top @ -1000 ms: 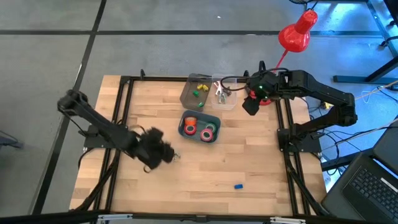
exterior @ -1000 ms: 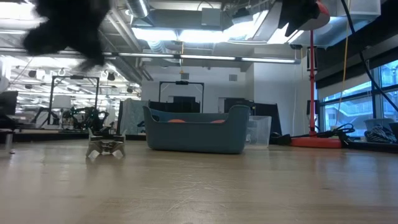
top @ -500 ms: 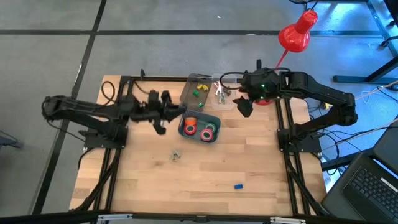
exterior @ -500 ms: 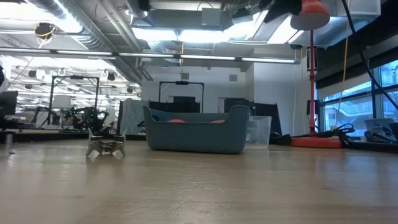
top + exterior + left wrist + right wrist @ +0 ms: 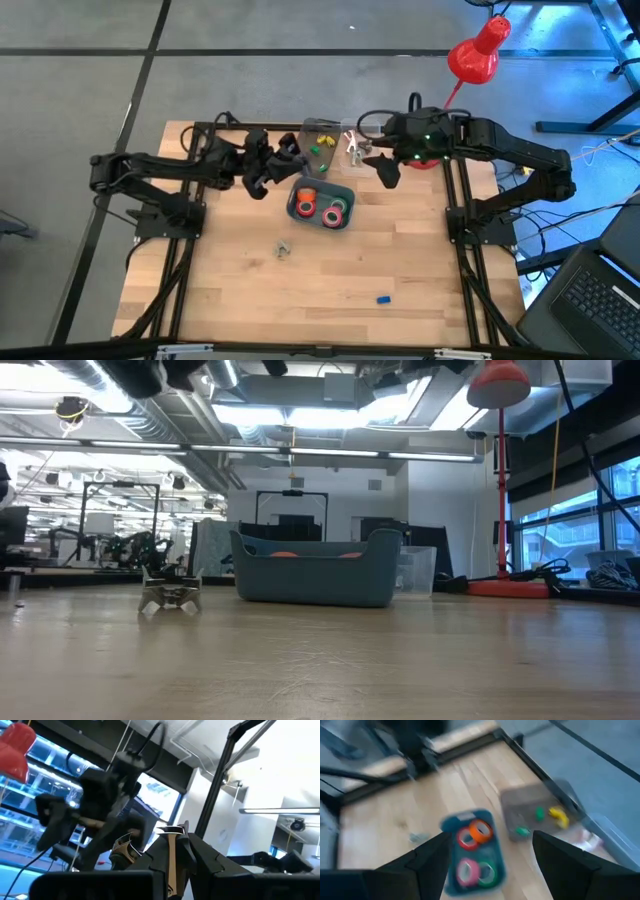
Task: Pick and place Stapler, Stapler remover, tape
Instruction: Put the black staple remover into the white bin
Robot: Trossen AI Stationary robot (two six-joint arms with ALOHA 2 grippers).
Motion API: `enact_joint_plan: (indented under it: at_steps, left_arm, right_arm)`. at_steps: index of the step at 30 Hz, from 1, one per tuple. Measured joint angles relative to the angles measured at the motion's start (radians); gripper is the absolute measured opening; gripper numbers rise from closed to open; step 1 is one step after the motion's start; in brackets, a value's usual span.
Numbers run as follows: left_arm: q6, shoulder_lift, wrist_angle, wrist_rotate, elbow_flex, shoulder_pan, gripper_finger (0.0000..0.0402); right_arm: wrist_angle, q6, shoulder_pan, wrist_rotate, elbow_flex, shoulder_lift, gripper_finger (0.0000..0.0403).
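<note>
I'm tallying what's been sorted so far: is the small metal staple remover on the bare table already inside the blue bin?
No. In the high view the staple remover lies on the bare wood, apart from the blue bin.

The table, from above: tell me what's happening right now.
The left gripper is raised over the back of the table, near a clear bin. The right gripper, fingers apart, hovers beside a second clear bin. Four tape rolls sit in the blue tray. A small metal stapler remover lies on the bare wood, and a tiny blue block lies near the front edge.
</note>
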Motion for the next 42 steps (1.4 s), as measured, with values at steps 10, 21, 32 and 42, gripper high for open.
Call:
enact_joint_plan:
  at_steps: [10, 21, 32, 42]
  left_arm:
    - [0.044, 0.058, -0.032, 0.013, 0.093, 0.055, 0.0033]
    - [0.121, 0.161, -0.191, 0.186, 0.318, 0.074, 0.0033]
    - [0.119, 0.225, -0.232, 0.247, 0.399, 0.06, 0.0033]
    - [0.114, 0.225, -0.231, 0.247, 0.399, 0.06, 0.0033]
  right_arm:
    - [0.31, -0.029, 0.0, -0.049, 0.0, 0.008, 0.0276]
    - [0.36, -0.032, -0.001, -0.047, 0.0, 0.023, 0.0276]
    - [0.36, -0.033, -0.001, -0.047, 0.0, 0.023, 0.0276]
    - [0.36, -0.048, -0.001, -0.047, 0.0, 0.023, 0.0276]
